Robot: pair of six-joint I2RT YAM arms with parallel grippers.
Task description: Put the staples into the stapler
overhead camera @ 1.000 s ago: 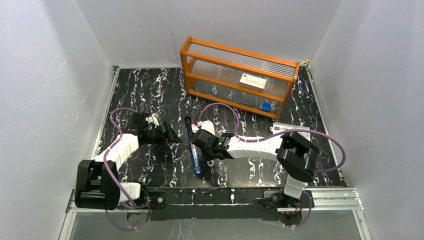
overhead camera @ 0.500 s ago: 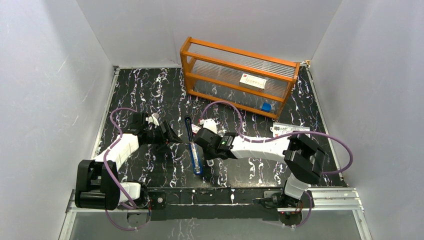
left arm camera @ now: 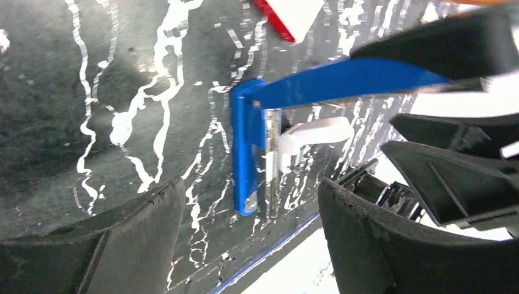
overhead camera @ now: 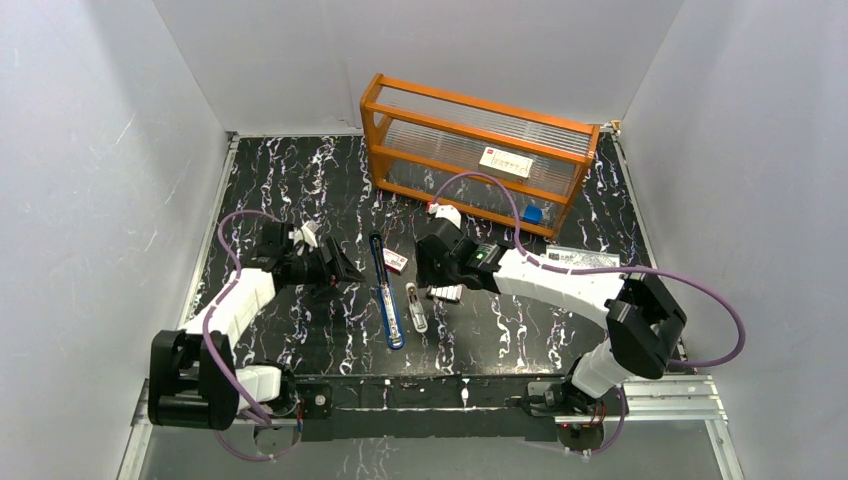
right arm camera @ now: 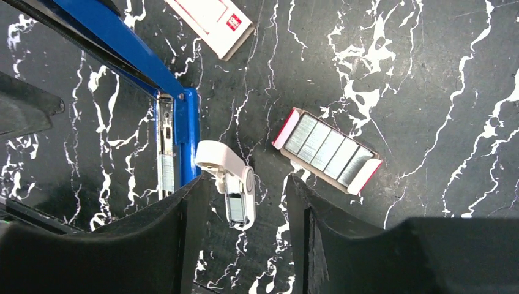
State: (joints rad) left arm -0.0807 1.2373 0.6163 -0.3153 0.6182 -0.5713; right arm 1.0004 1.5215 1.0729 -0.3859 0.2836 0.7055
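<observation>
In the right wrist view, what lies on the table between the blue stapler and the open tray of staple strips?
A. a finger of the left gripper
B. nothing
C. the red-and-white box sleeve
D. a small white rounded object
D: the small white rounded object lies beside the stapler at its blue base, and the staples in their red-ended tray sit on its other side, apart from it.

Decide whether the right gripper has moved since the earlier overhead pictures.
Yes. The right gripper has drawn rightward off the blue stapler, which lies where it was, and nearer the orange rack.
</observation>
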